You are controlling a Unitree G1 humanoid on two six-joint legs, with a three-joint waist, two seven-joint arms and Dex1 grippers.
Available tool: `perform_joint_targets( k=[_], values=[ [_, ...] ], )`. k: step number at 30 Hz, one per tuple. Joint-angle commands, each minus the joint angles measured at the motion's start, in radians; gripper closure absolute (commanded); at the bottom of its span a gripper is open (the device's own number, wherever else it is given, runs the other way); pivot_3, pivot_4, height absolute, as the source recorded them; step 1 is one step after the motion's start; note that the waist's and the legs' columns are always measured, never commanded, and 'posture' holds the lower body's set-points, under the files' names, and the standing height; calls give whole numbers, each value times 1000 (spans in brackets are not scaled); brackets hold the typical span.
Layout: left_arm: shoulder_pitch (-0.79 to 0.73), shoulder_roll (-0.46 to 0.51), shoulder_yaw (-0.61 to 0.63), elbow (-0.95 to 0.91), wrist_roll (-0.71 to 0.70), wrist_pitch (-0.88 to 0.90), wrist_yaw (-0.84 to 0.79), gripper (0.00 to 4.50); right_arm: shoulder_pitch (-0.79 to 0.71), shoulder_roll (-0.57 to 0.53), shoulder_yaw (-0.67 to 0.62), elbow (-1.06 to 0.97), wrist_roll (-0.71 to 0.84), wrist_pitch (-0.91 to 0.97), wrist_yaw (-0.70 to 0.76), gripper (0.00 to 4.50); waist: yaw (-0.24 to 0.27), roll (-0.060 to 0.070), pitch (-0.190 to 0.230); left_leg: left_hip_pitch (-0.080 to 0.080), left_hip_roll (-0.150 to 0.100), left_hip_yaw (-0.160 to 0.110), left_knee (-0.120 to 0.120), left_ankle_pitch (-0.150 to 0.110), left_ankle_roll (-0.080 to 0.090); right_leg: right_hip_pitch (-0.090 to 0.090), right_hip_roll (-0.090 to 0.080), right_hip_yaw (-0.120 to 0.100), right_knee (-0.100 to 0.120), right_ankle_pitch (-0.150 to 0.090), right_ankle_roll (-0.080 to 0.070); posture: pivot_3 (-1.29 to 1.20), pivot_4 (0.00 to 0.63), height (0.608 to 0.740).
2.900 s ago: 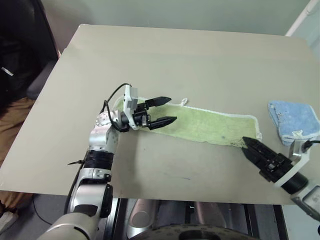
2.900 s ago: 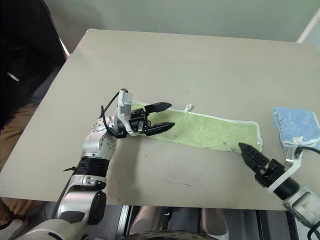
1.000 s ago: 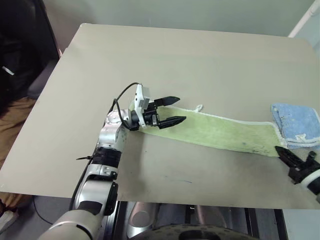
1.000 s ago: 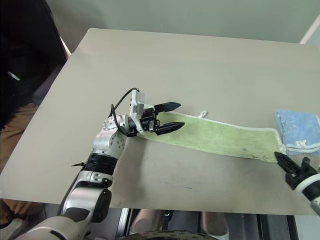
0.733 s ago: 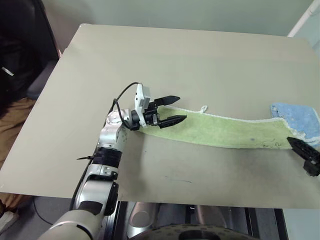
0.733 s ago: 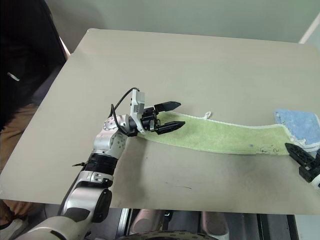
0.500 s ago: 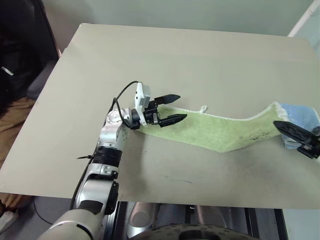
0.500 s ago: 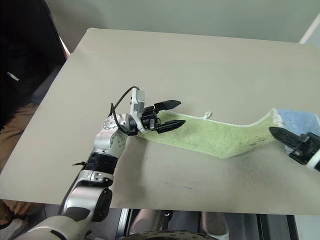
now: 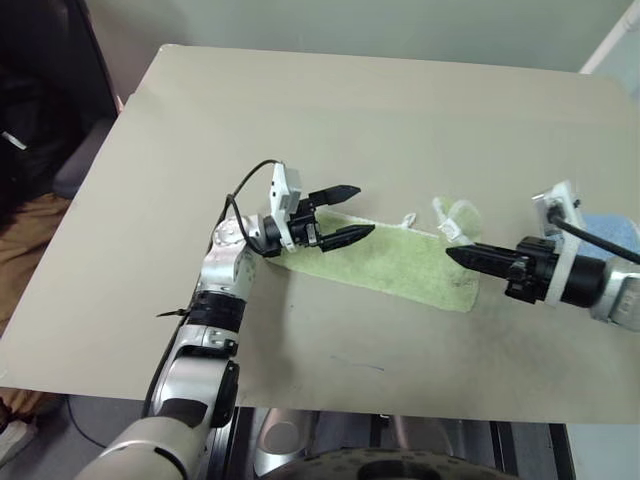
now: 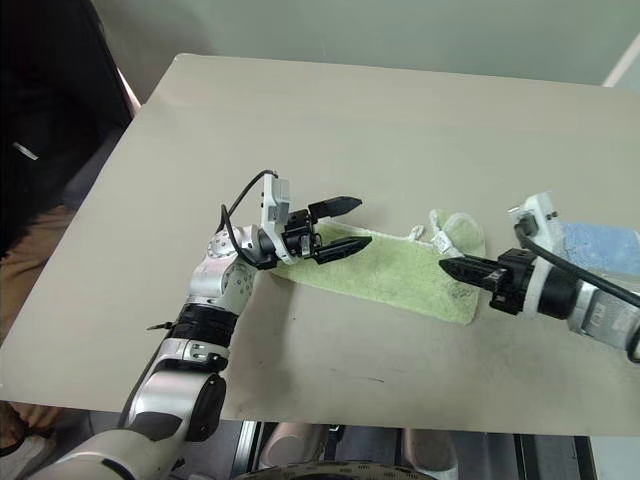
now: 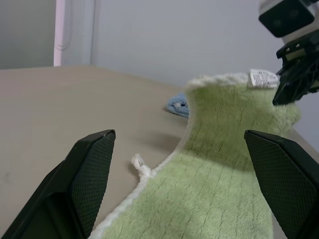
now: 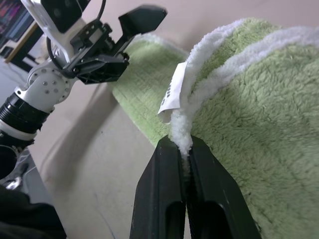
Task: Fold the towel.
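Pincer on our right (image 10: 447, 266) was clamped shut on the white stitched edge of the towel (image 10: 400, 268), lifting that end clear of the desk (image 10: 350, 130) and curling it back over the green strip; the other end lay flat on the desk under our left pincer (image 10: 348, 224), whose jaws stood wide open around nothing, just above the cloth; the light blue towel (image 10: 600, 243) sat behind our right arm. We judged the risks thus: only a thin edge was pinched, so the towel might slip free mid-fold; with the left end unpinned, a pull could drag the whole strip sideways and leave the fold crooked; the carried end might bunch rather than lie flat.
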Motion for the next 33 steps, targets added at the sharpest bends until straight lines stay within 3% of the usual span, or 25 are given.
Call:
perform_joint_targets(
  k=[1,3,8,18,24,30,31,33],
  values=[
    [-2,3,12,-18,-8,-22,-7,0,-53,63,109,10,-91,16,6,4429,-1,0,0,0,0,0,0,-1,0,0,0,0,0,0,0,0,150,740],
    [7,10,14,-26,-8,-24,-7,0,-83,123,193,29,-168,28,5,4429,-2,0,0,1,1,0,1,-1,0,1,0,0,0,0,0,0,150,740],
    [15,19,13,-33,-7,-27,-5,0,-127,211,262,59,-281,41,15,4429,-5,0,0,1,1,1,3,-1,0,0,0,0,2,0,-1,0,150,740],
    [11,20,13,-19,-7,-38,-10,0,-142,286,249,94,-418,65,51,4429,-2,0,0,1,1,0,6,-1,1,1,0,-1,2,5,-7,0,150,740],
    [2,15,10,-25,-14,-28,-14,0,-123,307,219,37,-429,55,94,2439,-2,0,0,1,1,0,6,0,3,0,0,-1,2,5,-12,0,150,740],
    [-9,17,12,-21,-15,-25,-16,0,-75,296,89,-4,-384,40,126,324,-2,0,0,0,1,0,6,0,4,0,0,-1,1,5,-14,0,150,740],
    [-10,18,11,-23,-17,-22,-17,0,-65,298,60,2,-373,38,122,41,-2,0,0,0,0,0,6,0,4,0,0,-1,1,5,-14,0,150,740],
    [-15,16,11,-27,-22,-14,-21,0,-48,303,8,9,-373,26,111,41,-2,0,0,0,1,0,6,0,4,0,0,-1,1,5,-14,0,150,740]
  ],
)
